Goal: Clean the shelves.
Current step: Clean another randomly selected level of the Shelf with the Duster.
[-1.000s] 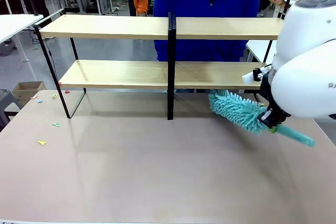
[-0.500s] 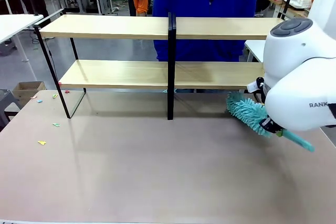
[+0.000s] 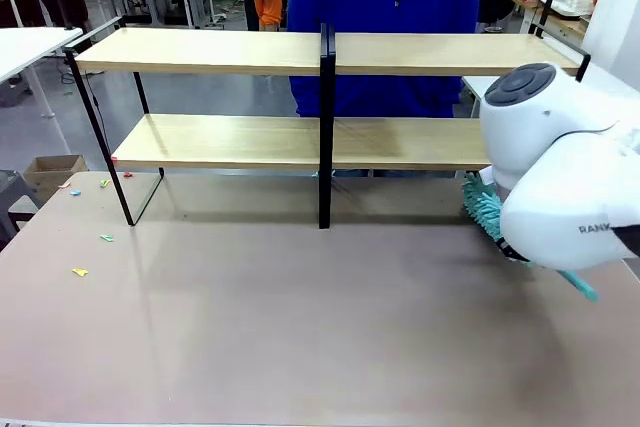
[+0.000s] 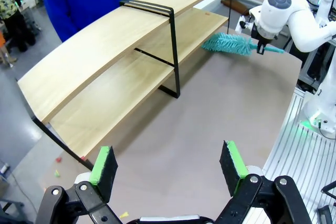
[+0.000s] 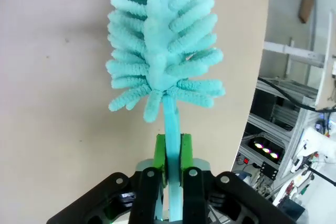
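Since before, the duster (image 4: 229, 44) has drawn back rightward, away from the shelves (image 3: 300, 140). Right gripper (image 5: 171, 153) is clamped tight on its handle; left gripper (image 4: 169, 164) is wide open and empty. Best to lift the fluffy head up to the lower board and sweep along it.

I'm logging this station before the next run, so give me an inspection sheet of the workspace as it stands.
Surface: tan table, bare in the middle.
Job's things: shelves standing at the far side, both boards bare; teal duster over the table by their right end.
Clutter: small paper scraps at the left edge.
Grippers: right gripper shut on the duster's handle; left gripper open, holding nothing.
Cables: black cables off the table's right side.
Surroundings: person in blue behind the shelves; cardboard box on the floor.
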`<state>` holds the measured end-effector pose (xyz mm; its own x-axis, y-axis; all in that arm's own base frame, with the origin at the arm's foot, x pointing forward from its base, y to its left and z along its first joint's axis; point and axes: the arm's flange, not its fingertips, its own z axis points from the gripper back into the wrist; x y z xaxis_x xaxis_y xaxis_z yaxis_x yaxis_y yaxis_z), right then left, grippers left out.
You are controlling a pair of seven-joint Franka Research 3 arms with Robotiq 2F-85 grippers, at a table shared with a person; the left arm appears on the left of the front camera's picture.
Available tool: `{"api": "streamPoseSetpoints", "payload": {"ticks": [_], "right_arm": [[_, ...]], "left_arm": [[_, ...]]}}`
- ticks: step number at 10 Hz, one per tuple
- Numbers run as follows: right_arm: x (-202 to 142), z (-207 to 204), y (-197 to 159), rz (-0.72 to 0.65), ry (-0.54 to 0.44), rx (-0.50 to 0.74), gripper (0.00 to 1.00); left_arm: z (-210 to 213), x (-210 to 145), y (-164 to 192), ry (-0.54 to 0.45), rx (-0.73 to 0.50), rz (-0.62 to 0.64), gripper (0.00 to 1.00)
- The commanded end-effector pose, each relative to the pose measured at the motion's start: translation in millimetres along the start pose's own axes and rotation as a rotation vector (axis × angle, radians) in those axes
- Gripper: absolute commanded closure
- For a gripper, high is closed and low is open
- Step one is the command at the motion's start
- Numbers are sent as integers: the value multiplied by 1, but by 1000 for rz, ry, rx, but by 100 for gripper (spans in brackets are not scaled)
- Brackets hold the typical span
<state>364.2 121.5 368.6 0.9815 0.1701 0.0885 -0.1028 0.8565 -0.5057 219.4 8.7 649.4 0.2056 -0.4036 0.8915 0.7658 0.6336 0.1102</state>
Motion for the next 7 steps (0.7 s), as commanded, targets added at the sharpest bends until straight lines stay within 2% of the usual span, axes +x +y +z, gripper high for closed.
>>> {"api": "streamPoseSetpoints", "payload": {"ticks": [1, 5, 7], "right_arm": [[10, -14, 16, -39, -19, -52, 88], [43, -17, 13, -94, -90, -79, 88], [50, -13, 10, -110, -84, -101, 88]], "left_arm": [[0, 0, 1, 0, -2, 2, 0], [0, 0, 1, 0, -2, 2, 0], [0, 0, 1, 0, -2, 2, 0]]}}
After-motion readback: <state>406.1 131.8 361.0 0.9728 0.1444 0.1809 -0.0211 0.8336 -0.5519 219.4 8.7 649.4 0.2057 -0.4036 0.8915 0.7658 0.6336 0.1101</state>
